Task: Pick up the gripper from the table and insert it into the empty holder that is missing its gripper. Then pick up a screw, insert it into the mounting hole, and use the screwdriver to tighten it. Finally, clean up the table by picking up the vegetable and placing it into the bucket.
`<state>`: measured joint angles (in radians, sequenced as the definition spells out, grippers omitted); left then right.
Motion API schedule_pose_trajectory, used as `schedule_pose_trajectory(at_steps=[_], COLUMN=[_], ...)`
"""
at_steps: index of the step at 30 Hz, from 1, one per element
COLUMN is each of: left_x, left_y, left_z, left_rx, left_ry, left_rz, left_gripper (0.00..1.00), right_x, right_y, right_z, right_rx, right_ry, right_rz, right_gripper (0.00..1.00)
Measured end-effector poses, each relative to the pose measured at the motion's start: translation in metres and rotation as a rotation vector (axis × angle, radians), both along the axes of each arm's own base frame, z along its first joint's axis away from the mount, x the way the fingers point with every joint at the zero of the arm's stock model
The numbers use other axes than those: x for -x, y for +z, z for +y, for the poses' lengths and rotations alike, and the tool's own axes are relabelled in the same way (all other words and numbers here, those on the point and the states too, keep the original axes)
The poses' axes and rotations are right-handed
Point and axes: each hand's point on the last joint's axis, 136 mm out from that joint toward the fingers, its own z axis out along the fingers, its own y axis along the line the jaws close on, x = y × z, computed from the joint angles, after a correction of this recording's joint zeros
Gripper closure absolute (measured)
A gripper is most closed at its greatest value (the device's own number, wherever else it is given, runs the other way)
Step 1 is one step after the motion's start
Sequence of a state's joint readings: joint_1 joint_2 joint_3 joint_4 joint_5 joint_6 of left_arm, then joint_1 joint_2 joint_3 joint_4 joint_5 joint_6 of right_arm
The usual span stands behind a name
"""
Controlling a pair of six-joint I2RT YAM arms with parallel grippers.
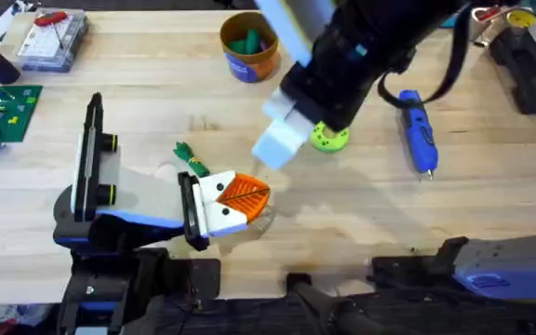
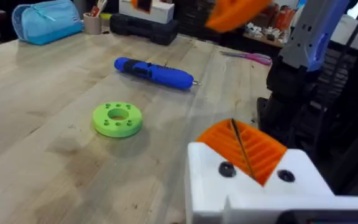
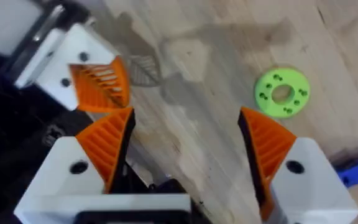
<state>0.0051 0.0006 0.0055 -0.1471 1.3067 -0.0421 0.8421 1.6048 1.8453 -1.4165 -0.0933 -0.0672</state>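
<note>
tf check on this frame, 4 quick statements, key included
1. The right pincer is open and holds nothing. True.
2. The screwdriver stands upright in the bucket. False: it lies flat on the table, apart from the bucket.
3. The vegetable lies on the table, outside the bucket. True.
4. The green disc sits on top of the screwdriver. False: it lies flat on the table, apart from the screwdriver.
</note>
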Motion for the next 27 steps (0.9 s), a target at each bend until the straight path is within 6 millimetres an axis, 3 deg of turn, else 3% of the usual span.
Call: schedule_pose_trajectory(at_steps=[9,19,27], left_x=[0.002,0.002,0.003], left_y=[0.0,0.0,0.0], left_z=[-0.001,-0.001,-0.001], left_rx=[-0.012,-0.014,-0.014], left_ry=[-0.014,-0.016,-0.017], left_rz=[-0.049,-0.057,-0.055], left_gripper=[0.994,0.994,0.994], right_x=[-0.047,-0.075,-0.069], right_y=[-0.016,-0.02,-0.052], right_z=[-0.06,-0.133,-0.181], right_rx=[0.074,0.133,0.225], right_ry=[-0.349,-0.602,-0.743], right_rz=[0.034,0.072,0.11], right_gripper=[0.004,0.005,0.004])
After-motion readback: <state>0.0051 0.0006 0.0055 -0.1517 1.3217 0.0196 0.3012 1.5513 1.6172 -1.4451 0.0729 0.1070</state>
